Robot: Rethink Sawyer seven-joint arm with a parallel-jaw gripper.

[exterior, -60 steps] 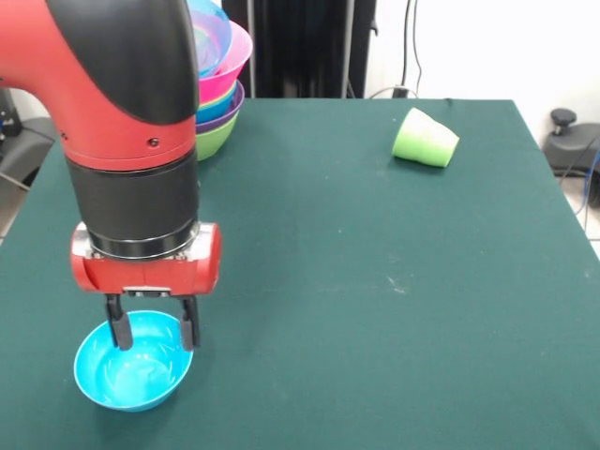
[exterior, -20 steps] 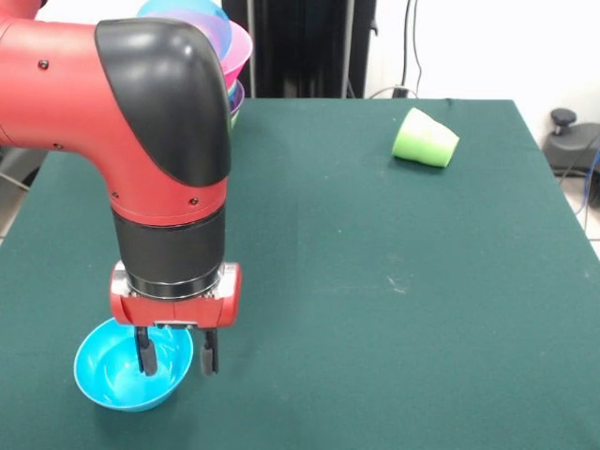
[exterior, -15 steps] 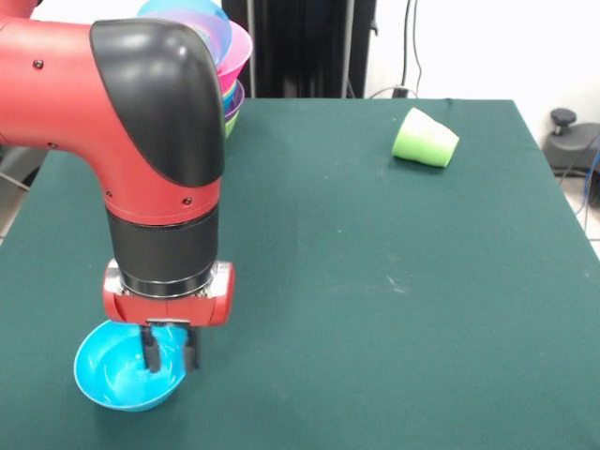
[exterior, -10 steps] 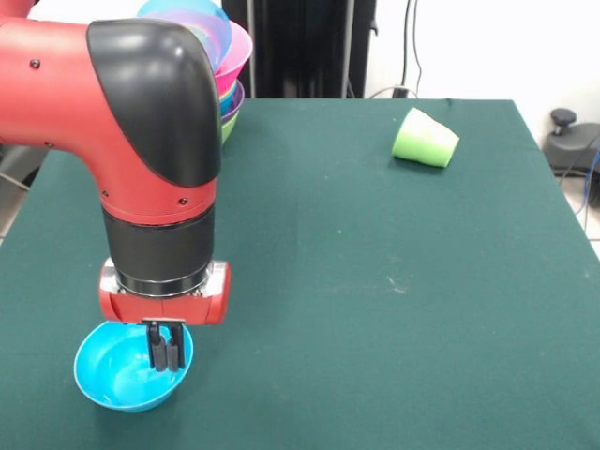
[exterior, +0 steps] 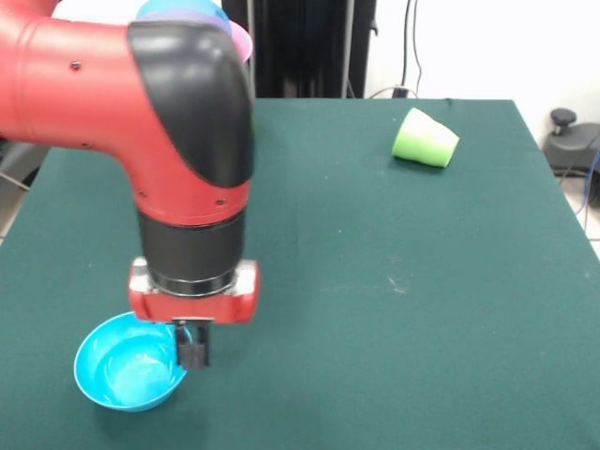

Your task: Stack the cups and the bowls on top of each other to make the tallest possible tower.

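Note:
A small cyan bowl (exterior: 127, 367) sits near the front left of the green table. My gripper (exterior: 192, 349) hangs at the bowl's right rim, its dark fingers (exterior: 198, 352) drawn together with nothing between them. A light green cup (exterior: 425, 138) lies on its side at the far right of the table, well away from the gripper. The tower of nested bowls stands at the far left and is mostly hidden behind my arm. Only its top blue rim (exterior: 184, 7) and a bit of pink rim (exterior: 243, 41) show.
The table's right edge (exterior: 562, 202) drops off toward the floor, where cables and a black stand sit. A dark cabinet (exterior: 300, 47) rises behind the far edge.
The fingers, open around the bowl's right side a second ago, have closed. The arm has since shifted right, bringing them from inside the bowl to its right rim. The bowl has barely moved.

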